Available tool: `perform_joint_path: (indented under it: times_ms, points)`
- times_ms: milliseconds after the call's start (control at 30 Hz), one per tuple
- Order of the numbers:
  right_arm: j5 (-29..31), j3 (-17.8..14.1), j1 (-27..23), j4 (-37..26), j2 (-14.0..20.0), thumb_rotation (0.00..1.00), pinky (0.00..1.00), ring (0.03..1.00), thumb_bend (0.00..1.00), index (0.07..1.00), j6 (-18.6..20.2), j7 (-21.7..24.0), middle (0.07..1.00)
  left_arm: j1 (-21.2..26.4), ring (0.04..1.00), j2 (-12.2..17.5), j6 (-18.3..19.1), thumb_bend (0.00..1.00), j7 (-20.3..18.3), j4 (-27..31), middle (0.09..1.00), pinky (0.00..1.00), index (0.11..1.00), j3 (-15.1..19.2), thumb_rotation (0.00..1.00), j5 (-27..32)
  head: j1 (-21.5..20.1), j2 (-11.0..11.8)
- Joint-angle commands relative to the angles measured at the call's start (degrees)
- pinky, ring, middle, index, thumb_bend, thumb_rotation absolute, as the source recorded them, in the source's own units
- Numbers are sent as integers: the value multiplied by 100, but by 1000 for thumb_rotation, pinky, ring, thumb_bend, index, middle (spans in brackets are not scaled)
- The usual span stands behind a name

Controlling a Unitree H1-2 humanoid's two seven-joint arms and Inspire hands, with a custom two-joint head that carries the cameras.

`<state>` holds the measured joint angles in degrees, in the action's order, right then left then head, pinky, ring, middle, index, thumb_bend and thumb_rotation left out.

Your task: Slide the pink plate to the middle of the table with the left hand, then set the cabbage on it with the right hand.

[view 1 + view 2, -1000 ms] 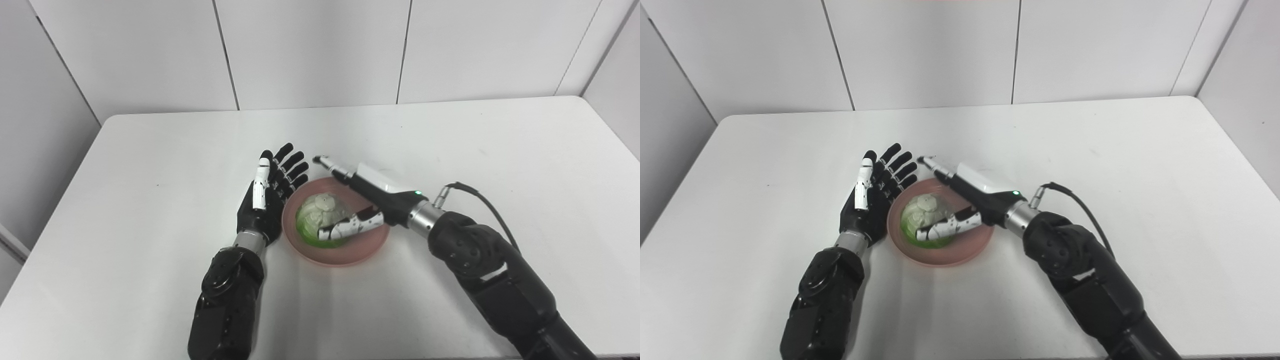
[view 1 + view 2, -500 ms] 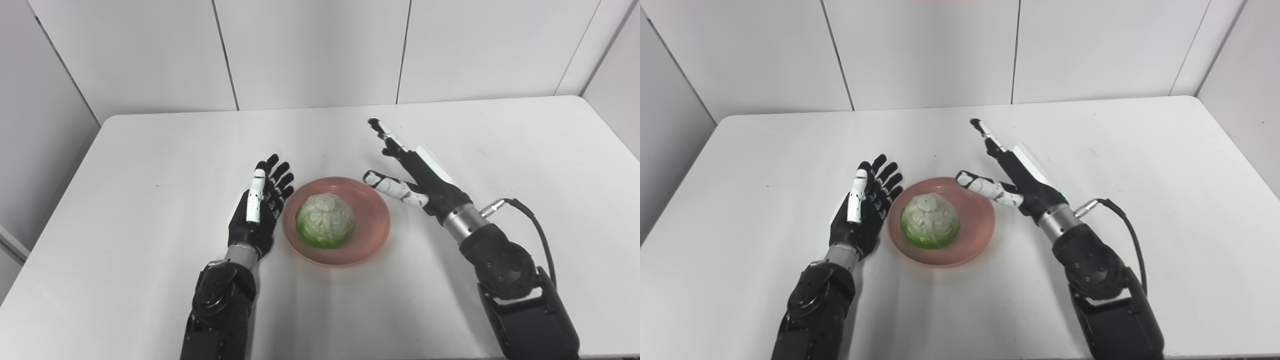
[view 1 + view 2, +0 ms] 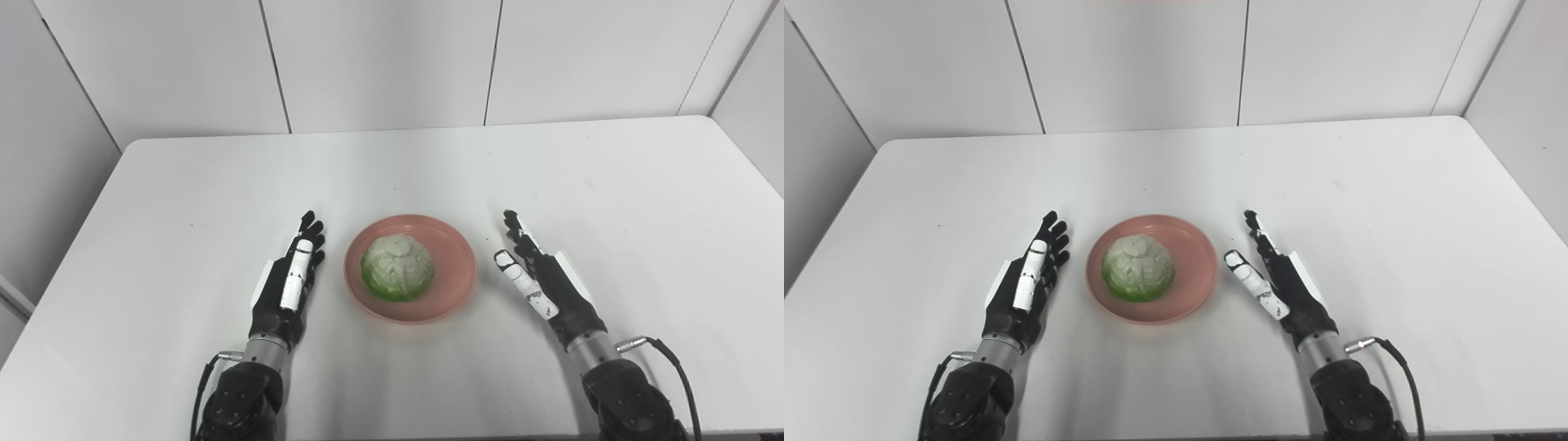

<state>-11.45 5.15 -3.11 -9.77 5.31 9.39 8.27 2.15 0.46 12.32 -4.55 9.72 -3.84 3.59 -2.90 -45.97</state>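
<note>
Nearest the camera, at about 7 o'clock from the middle of the white bench (image 3: 184, 184), the left hand (image 3: 286, 288) lies low over the surface, its fingers stretched out and slightly spread, pointing toward 12 o'clock and holding nothing. Mirrored at about 5 o'clock, the right hand (image 3: 545, 283) is likewise open and empty, fingers extended and angled toward 11 o'clock, the white-marked thumb on its inner side toward the plate. Both forearms enter from the bottom edge, each with a thin cable looping near the wrist. Between the two hands, a little farther out, sits the pink plate (image 3: 456, 275), round and shallow, flat on the bench near its middle and apart from either hand: the left hand's fingertips are just off the plate's 9 o'clock side, the right hand is near its 3 o'clock side with a clear strip of bench between. The cabbage (image 3: 397, 267) rests on the plate, a little toward the plate's 9 o'clock side, pale on top and bright green around its lower edge. Beyond the far edge stand pale wall panels (image 3: 380, 61).
</note>
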Motion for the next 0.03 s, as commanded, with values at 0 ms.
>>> perform_joint_path:
  times_ms: [0]
  points:
    - [171,-30,-121,47,-112,1000,988,1000,620,1000,-579,-149,1000,-13,1000,-100,-242,479,66,228,1000,1000,1000,-56,1000,-111,7,-18]
